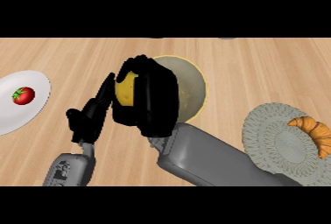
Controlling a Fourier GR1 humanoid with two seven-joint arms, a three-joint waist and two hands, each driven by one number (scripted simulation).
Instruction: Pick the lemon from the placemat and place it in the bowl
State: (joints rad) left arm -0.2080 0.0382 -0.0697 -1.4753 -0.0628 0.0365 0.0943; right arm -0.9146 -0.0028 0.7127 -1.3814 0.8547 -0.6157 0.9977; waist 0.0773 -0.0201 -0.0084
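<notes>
Lemon (127, 89): in the right hand (152, 98), over the bowl (187, 81) at its 9 o'clock rim.
Right hand: fingers curled round the lemon.
Left hand (90, 116): straight-fingered, holding nothing.
Handling: probably light, stiff, rolls easily; best held across its middle.

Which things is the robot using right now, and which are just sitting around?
For the job:
- lemon, held in the right robot hand
- bowl, right behind it
- placemat, where the lemon came from

Just sitting there:
- croissant on the placemat
- tomato on the white plate
- left robot hand, open and holding nothing
</notes>
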